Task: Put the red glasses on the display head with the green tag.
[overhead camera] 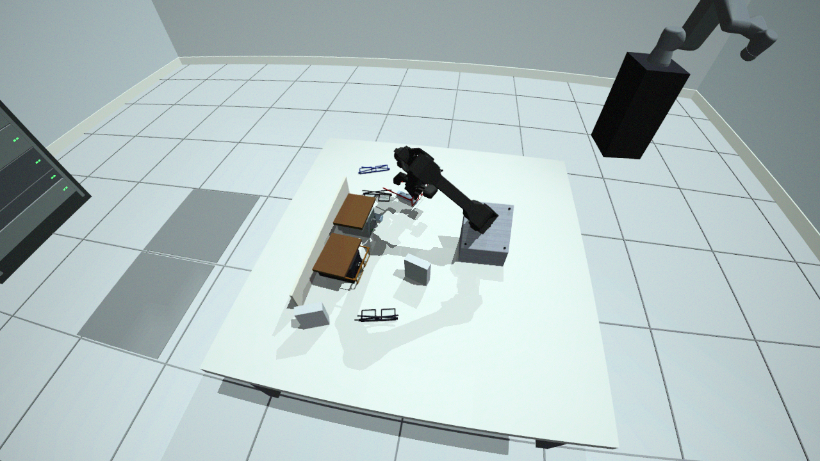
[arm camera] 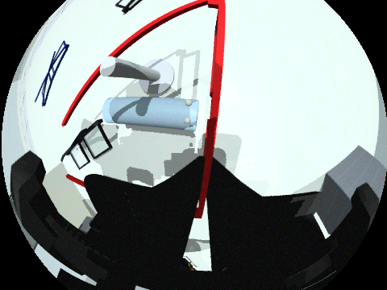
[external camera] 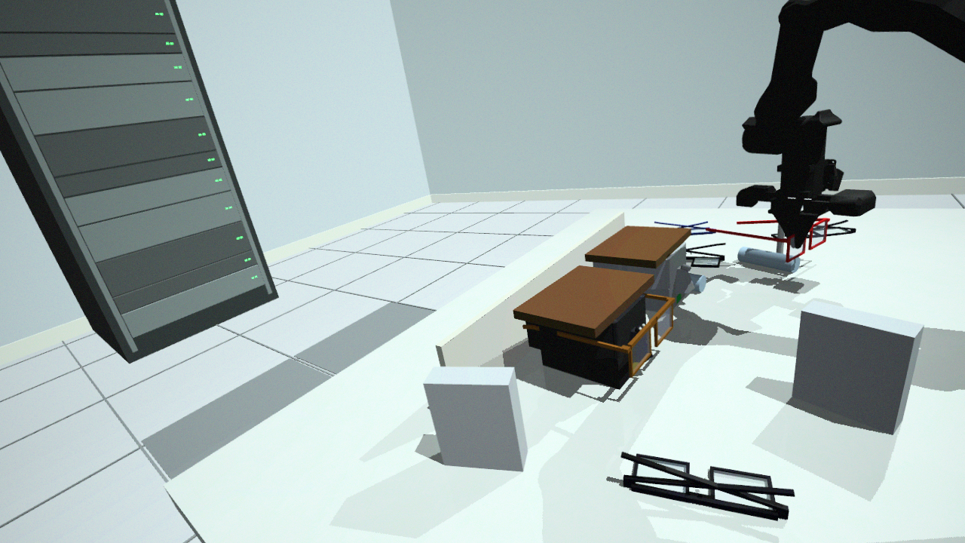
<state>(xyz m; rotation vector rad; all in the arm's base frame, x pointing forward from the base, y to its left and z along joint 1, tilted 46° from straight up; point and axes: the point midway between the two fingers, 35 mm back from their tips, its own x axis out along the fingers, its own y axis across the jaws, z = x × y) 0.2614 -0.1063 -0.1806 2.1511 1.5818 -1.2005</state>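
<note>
The red glasses (overhead camera: 389,191) (external camera: 749,235) (arm camera: 218,60) hang in the air with temples unfolded, pointing towards the head side. My gripper (external camera: 798,241) (arm camera: 205,162) is shut on their front frame, above and beside a lying pale blue cylinder (external camera: 765,258) (arm camera: 151,113). The green-tag head (external camera: 664,277) is pale grey, under the rear brown board (overhead camera: 355,210) (external camera: 637,244); its green tag (external camera: 678,297) shows low at the front. The glasses are well apart from it. The other head (external camera: 583,361) is black and wears orange glasses (external camera: 593,342). The green-tag head's ears are hidden.
A post (arm camera: 133,70) stands behind the blue cylinder. Black glasses (arm camera: 97,141) and blue glasses (overhead camera: 373,169) (arm camera: 52,72) lie nearby. Grey blocks (overhead camera: 417,270) (external camera: 476,425) and more black glasses (overhead camera: 377,316) (external camera: 701,484) are nearer the exterior camera. A low wall (overhead camera: 321,241) runs behind the heads.
</note>
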